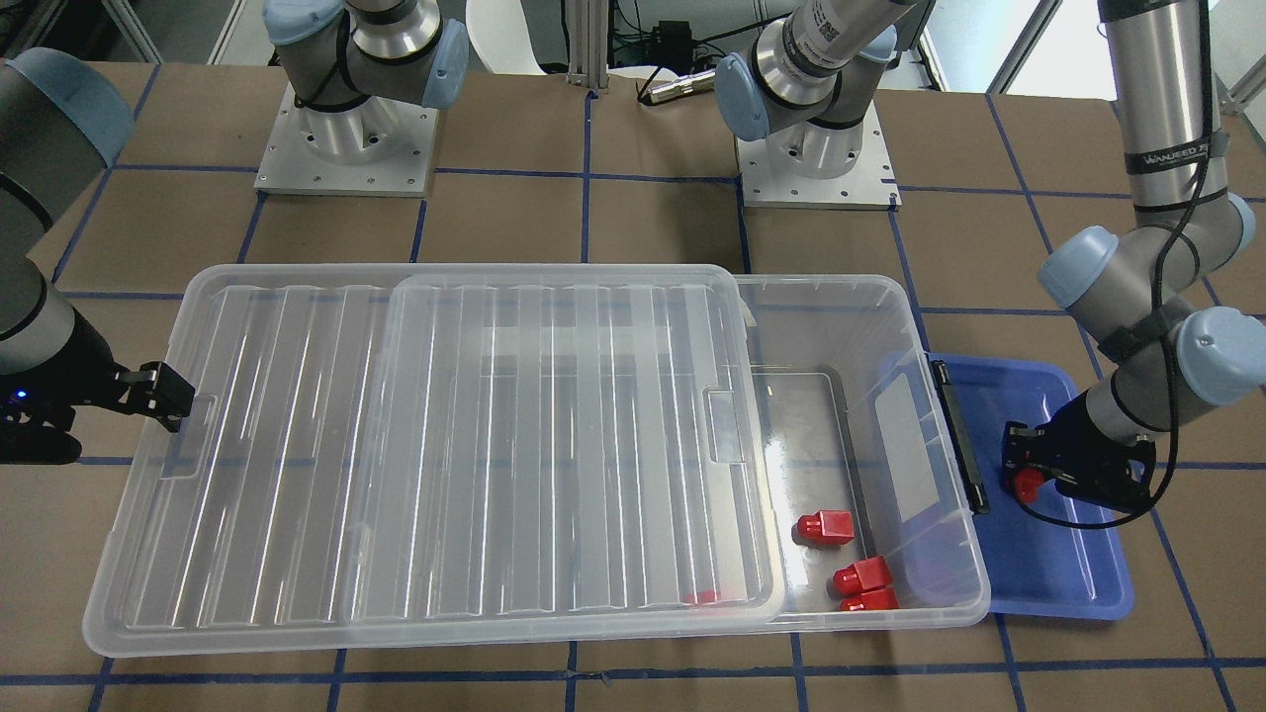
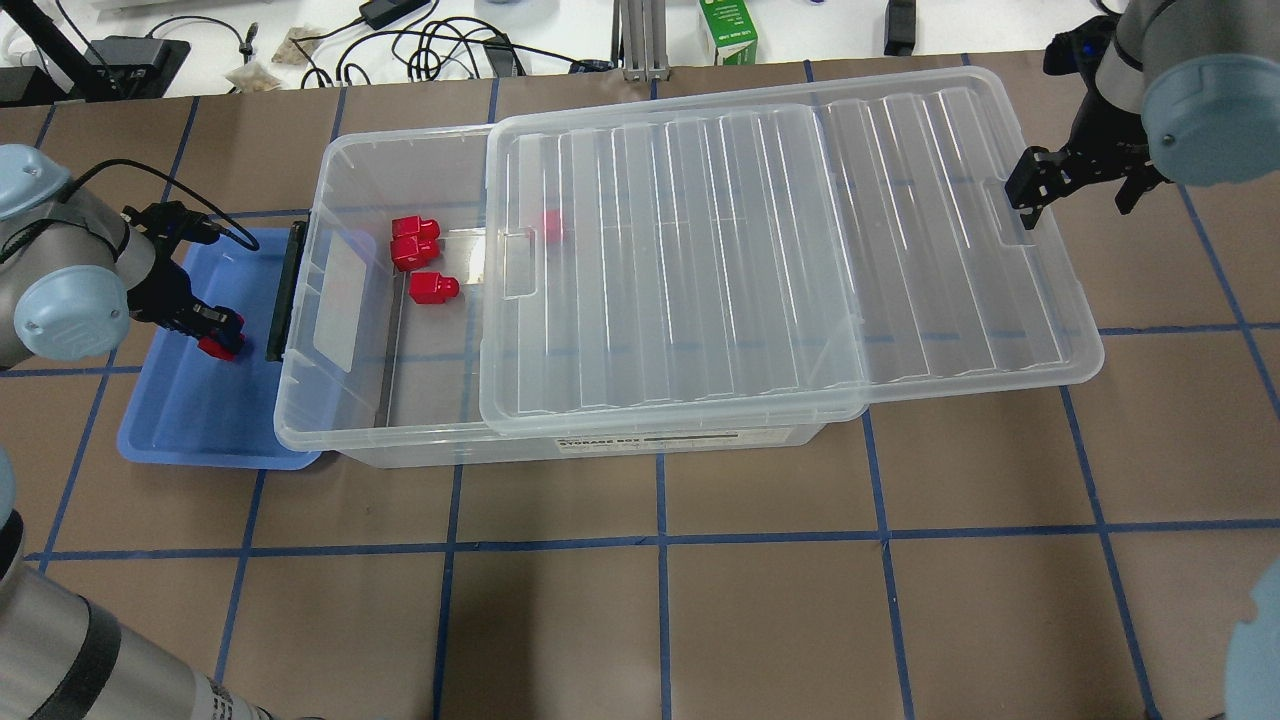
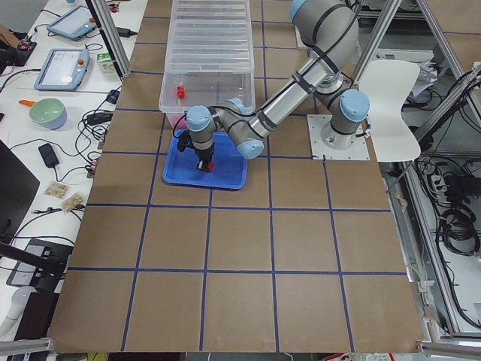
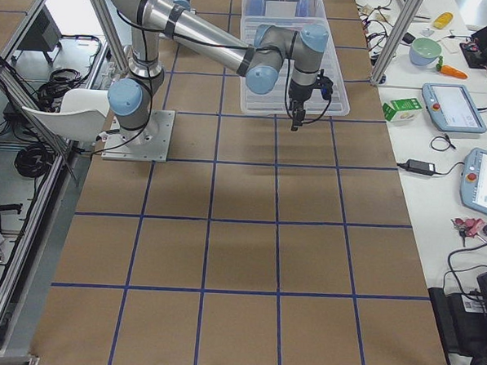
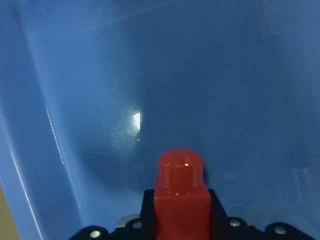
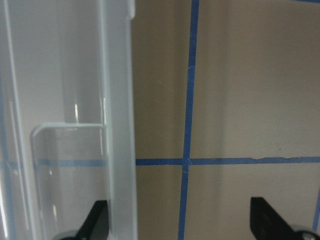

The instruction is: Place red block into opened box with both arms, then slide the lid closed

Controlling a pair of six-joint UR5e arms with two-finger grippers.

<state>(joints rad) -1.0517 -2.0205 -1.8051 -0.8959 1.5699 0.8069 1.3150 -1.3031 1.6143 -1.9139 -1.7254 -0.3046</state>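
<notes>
My left gripper [image 2: 222,340] hangs low over the blue tray [image 2: 190,420], shut on a red block [image 1: 1027,484]. The left wrist view shows that block [image 5: 180,195] stub-forward between the fingers. The clear box [image 2: 330,300] lies beside the tray, its black bar facing it. The ribbed lid [image 2: 750,250] covers most of the box and overhangs the far end. Three red blocks [image 1: 826,527] lie in the uncovered end, and another [image 1: 700,597] shows under the lid. My right gripper [image 2: 1035,185] is open at the lid's outer notch, with the lid's rim [image 6: 120,125] just inside one finger.
Both arm bases [image 1: 346,138] are bolted behind the box in the front-facing view. A green carton [image 2: 728,30] and cables lie along the table's far edge. The blue tray [image 1: 1048,583] touches the box's short side.
</notes>
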